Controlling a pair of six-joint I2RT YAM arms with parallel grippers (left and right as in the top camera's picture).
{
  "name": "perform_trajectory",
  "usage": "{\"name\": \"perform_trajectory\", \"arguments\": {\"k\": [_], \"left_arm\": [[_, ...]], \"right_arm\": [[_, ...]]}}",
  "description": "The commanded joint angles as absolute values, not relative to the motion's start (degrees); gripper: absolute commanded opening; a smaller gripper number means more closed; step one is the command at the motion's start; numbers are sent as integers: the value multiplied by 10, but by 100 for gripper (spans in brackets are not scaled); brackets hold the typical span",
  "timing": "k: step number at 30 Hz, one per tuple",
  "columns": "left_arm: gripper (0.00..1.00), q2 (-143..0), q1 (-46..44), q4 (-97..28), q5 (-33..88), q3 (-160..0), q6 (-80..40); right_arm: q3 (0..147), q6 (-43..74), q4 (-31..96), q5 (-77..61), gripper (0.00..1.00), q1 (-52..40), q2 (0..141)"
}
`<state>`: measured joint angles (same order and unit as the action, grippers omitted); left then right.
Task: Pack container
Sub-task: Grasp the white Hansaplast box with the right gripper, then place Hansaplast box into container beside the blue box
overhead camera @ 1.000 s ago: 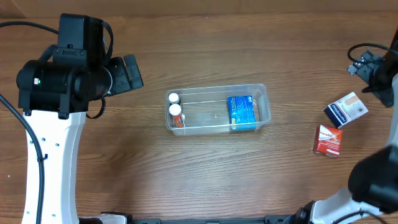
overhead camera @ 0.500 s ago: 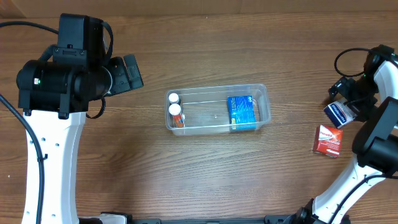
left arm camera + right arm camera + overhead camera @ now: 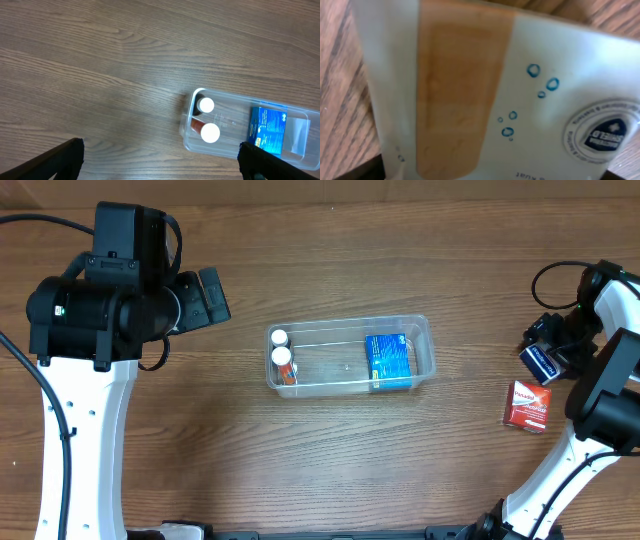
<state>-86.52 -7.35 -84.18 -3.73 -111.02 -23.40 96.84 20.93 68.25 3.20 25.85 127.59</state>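
Right gripper [image 3: 552,348] swung in since second ago, now down at plaster box [image 3: 520,90]; I'm failing to tell finger opening. Left gripper [image 3: 160,157] idling wide open, empty. Container [image 3: 430,345] sitting well apart, centre. I'm fearing off-centre pinch skidding box toward red box [image 3: 527,406]

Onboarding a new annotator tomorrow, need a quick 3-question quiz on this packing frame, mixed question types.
1. How many white-capped bottles are in the container?
2. True or false: the red box lies inside the container.
3. The blue box sits in the container at: A) the bottles' end, B) the opposite end, C) the middle.
Key: 1) two; 2) false; 3) B.
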Motion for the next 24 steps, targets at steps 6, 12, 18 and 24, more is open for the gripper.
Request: {"name": "perform_trajectory", "arguments": {"k": [6,12,18,24], "left_arm": [[100,-869,-71,-841,-45,-1115,-218],[100,-869,-71,-839,-45,-1115,-218],[100,-869,-71,-839,-45,-1115,-216],[100,-869,-71,-839,-45,-1115,-214]], "right_arm": [[971,211,686,26,77,259,1235],[1007,209,728,-2,76,234,1157],[1010,143,739,-26,77,109,1004],[1010,72,746,-31,80,-88,896]]}}
